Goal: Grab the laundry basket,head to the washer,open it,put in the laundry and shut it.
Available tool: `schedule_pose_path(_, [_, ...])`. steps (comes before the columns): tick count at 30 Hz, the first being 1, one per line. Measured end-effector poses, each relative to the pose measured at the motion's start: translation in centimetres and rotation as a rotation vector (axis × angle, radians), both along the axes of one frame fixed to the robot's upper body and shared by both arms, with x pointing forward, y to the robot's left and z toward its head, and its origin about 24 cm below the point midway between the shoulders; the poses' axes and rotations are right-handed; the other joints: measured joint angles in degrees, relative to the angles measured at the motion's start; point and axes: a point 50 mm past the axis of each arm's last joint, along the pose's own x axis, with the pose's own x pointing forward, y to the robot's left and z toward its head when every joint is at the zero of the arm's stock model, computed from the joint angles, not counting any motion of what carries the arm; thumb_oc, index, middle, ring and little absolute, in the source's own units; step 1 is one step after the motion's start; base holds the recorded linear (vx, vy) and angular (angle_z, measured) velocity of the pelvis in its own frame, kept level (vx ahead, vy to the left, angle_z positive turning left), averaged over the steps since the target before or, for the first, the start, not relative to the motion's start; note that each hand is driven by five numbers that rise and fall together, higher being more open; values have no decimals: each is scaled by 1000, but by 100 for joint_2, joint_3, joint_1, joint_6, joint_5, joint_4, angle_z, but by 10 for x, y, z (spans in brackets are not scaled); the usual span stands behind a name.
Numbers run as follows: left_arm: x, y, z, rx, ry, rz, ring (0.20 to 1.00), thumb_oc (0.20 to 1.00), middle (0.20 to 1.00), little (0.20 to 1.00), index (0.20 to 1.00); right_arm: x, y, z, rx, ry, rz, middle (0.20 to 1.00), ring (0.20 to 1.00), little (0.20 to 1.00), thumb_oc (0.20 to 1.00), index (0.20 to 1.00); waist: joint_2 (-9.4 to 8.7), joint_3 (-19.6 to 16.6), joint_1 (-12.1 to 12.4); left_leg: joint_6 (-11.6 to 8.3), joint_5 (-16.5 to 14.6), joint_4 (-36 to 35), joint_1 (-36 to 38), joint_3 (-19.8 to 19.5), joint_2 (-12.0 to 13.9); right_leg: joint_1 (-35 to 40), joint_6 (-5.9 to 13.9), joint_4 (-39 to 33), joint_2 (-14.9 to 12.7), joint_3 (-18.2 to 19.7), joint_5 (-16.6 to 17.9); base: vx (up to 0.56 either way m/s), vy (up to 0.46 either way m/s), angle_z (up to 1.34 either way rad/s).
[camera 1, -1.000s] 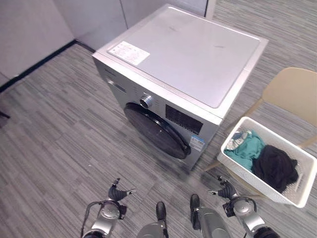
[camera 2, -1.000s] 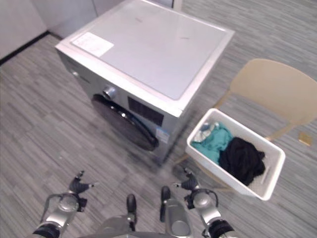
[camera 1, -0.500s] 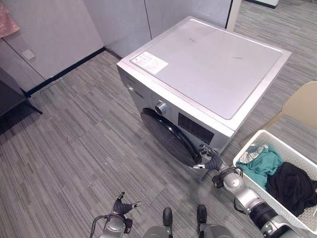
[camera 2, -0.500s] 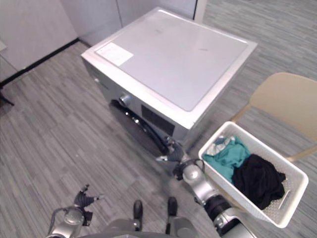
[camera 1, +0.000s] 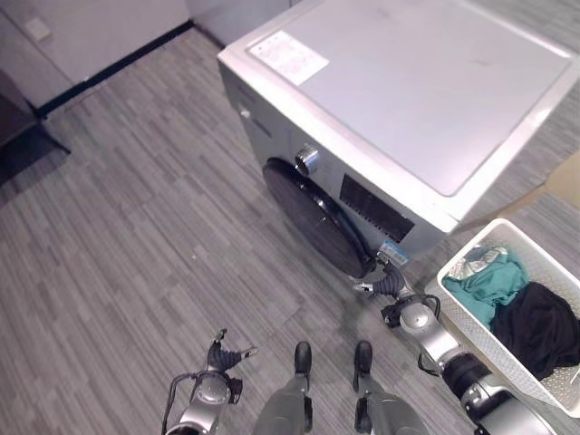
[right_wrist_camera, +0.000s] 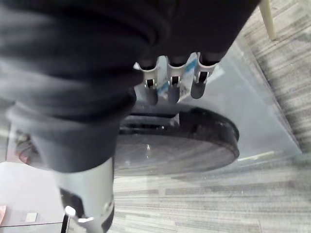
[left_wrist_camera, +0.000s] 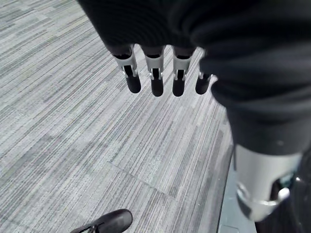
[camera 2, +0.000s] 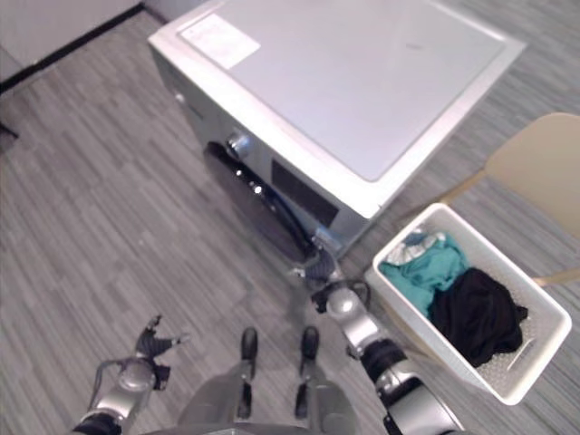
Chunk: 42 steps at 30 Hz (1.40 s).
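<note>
Washer door [camera 1: 317,217], dark, round and shut on the front of the silver washer [camera 1: 426,100], is what the step in hand turns on: the right hand [camera 1: 391,283] reaches to the door's lower right edge, in the lower right of the left eye view, and the job, as I judge it, is to get fingertips behind the rim at that edge and swing the door out on its hinge. To do it well the hand should hook the rim rather than push flat on the glass, then pull along an arc away from the front, and the arm should stay clear of the laundry basket [camera 1: 553,385] just beside it. Nearest, at the bottom left of the left eye view, the left hand [camera 1: 220,358] hangs idle low over the grey floor [camera 1: 136,227], its fingers [left_wrist_camera: 153,80] straight and relaxed with nothing in them. Next out, the right arm stretches forward from the lower right, wrist cover trailing, hand at the door's edge; in the right wrist view its fingers [right_wrist_camera: 171,82] point loosely at the door [right_wrist_camera: 180,145], released, gripping nothing, and whether they touch the rim I cannot tell. Beside that arm, at the right edge, the white basket holds a teal cloth [camera 1: 488,281] and a black cloth [camera 1: 539,326]. Farthest, the washer's flat top fills the upper right, with a tan chair [camera 2: 539,168] past the basket.
</note>
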Motion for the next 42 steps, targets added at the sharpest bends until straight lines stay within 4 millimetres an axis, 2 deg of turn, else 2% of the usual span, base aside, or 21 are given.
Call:
schedule_pose_path(3, [10, 1, 6, 6, -34, 2, 1000, 1000, 1000, 1000, 1000, 15, 7, 20, 31, -66, -21, 1000, 1000, 1000, 1000, 1000, 33, 266, 123, -41, 26, 25, -129, -55, -4, -104, -1, 24, 0, -29, -1, -25, 17, 11])
schedule_pose_path(5, [11, 3, 7, -6, -38, 26, 1000, 1000, 1000, 1000, 1000, 26, -5, 35, 35, -112, -59, 1000, 1000, 1000, 1000, 1000, 11, 426, 158, -46, 64, 11, -226, -64, -23, -189, -7, 13, -19, -50, 4, -1, 25, 3])
schedule_pose_path(12, [9, 4, 7, -1, -38, 33, 1000, 1000, 1000, 1000, 1000, 25, -8, 34, 61, -104, -88, 1000, 1000, 1000, 1000, 1000, -2, 451, 158, 24, 135, -118, -173, -151, -79, -155, -27, 8, -60, -94, 32, 19, 18, 8])
schedule_pose_path(18, [14, 2, 10, -5, -62, 25, 1000, 1000, 1000, 1000, 1000, 26, 5, 45, 134, -140, -61, 1000, 1000, 1000, 1000, 1000, -1, 479, 169, 5, 117, -129, -4, -166, -90, 34, -27, -4, -74, -142, 32, 8, 22, 5])
schedule_pose_path(21, [18, -2, 14, -13, -86, 14, 1000, 1000, 1000, 1000, 1000, 19, 21, 48, 200, -163, -17, 1000, 1000, 1000, 1000, 1000, -15, 500, 163, 4, 108, -129, 4, -125, -91, 27, -27, -4, -72, -113, 32, -4, 21, -6])
schedule_pose_path(22, [21, -3, 16, -15, -98, 10, 1000, 1000, 1000, 1000, 1000, 14, 32, 42, 244, -128, 6, 1000, 1000, 1000, 1000, 1000, -22, 505, 163, 0, 105, -129, 12, -104, -90, 24, -24, -4, -71, -93, 30, -16, 8, -11])
schedule_pose_path(25, [26, -4, 19, -15, -110, 5, 1000, 1000, 1000, 1000, 1000, 0, 59, 29, 234, -71, 125, 1000, 1000, 1000, 1000, 1000, -84, 595, 183, -21, 90, -129, -3, -56, -72, 2, 5, -2, -61, -84, 10, -48, -5, -10])
schedule_pose_path(28, [35, -8, 19, 7, -100, -27, 1000, 1000, 1000, 1000, 1000, 3, 77, 36, 255, -56, 189, 1000, 1000, 1000, 1000, 1000, -192, 657, 231, -85, 41, 46, -209, -148, -57, -97, 4, 12, -62, -188, 11, -30, -64, 8])
schedule_pose_path(30, [50, -10, 25, 16, -120, -39, 1000, 1000, 1000, 1000, 1000, 14, 100, 52, 235, -37, 314, 1000, 1000, 1000, 1000, 1000, -186, 665, 509, -148, 6, 249, -512, -461, -3, -171, -20, 8, 4, -475, -4, 13, -147, 68])
schedule_pose_path(31, [50, -8, 25, -4, -119, -13, 1000, 1000, 1000, 1000, 1000, 15, 117, 64, 234, -49, 392, 1000, 1000, 1000, 1000, 1000, -168, 676, 814, -201, 23, 243, -568, -595, 33, -168, -45, 9, 55, -604, -21, 38, -204, 85])
schedule_pose_path(32, [48, -7, 22, -4, -108, 1, 1000, 1000, 1000, 1000, 1000, 20, 142, 93, 257, -94, 444, 1000, 1000, 1000, 1000, 1000, -105, 705, 1144, -373, -59, 466, -823, -1010, -33, -149, -74, 21, 80, -859, -42, 48, -161, 110])
schedule_pose_path(33, [47, -5, 23, -27, -123, 33, 1000, 1000, 1000, 1000, 1000, 25, 161, 136, 261, -214, 532, 1000, 1000, 1000, 1000, 1000, -27, 724, 1340, -489, -146, 570, -955, -1313, -35, -93, -204, 35, 124, -1184, -130, 52, -74, 180])
schedule_pose_path(34, [48, 3, 26, -23, -138, 70, 1000, 1000, 1000, 1000, 1000, 23, 173, 185, 352, -375, 613, 1000, 1000, 1000, 1000, 1000, 86, 765, 1510, -508, -106, 450, -925, -1482, 21, -40, -331, 108, 144, -1473, -315, 61, -22, 182])
schedule_pose_path(35, [39, 11, 21, -5, -111, 87, 1000, 1000, 1000, 1000, 1000, 25, 170, 214, 426, -468, 613, 1000, 1000, 1000, 1000, 1000, 188, 816, 1677, -476, 45, 426, -911, -1452, 69, -42, -297, 344, 139, -1485, -485, 60, -20, 146])
schedule_pose_path(36, [18, 28, 11, 24, -47, 138, 1000, 1000, 1000, 1000, 1000, 36, 157, 225, 461, -502, 551, 1000, 1000, 1000, 1000, 1000, 196, 819, 1858, -396, 96, 415, -870, -1485, 37, -140, -240, 709, 15, -1473, -724, 35, 1, 62])
schedule_pose_path(38, [-3, 40, 0, 41, 31, 187, 1000, 1000, 1000, 1000, 1000, 49, 135, 217, 456, -484, 444, 1000, 1000, 1000, 1000, 1000, 189, 818, 1829, -376, 107, 408, -789, -1436, -54, -207, -98, 974, -134, -1278, -884, 15, -8, 26])
schedule_pose_path(39, [-10, 42, -2, 52, 58, 187, 1000, 1000, 1000, 1000, 1000, 55, 117, 205, 447, -464, 370, 1000, 1000, 1000, 1000, 1000, 186, 819, 1808, -374, 108, 404, -757, -1372, -106, -247, -35, 1124, -218, -1106, -958, 12, -4, 4])
schedule_pose_path(40, [-10, 38, -3, 50, 64, 162, 1000, 1000, 1000, 1000, 1000, 60, 85, 173, 414, -399, 257, 1000, 1000, 1000, 1000, 1000, 144, 816, 1669, -373, 109, 400, -715, -1192, -201, -309, 30, 1277, -357, -853, -993, 5, 10, -16])
schedule_pose_path(41, [-5, 35, -1, 46, 45, 145, 1000, 1000, 1000, 1000, 1000, 58, 74, 148, 399, -333, 213, 1000, 1000, 1000, 1000, 1000, 68, 805, 1518, -368, 112, 402, -707, -1040, -246, -338, 81, 1288, -421, -760, -970, 8, 78, -69])
schedule_pose_path(42, [12, 31, 9, 41, -11, 116, 1000, 1000, 1000, 1000, 1000, 48, 67, 116, 389, -244, 181, 1000, 1000, 1000, 1000, 1000, -129, 813, 1260, -368, 112, 410, -683, -771, -270, -333, 212, 1143, -468, -601, -884, 5, 84, -81])
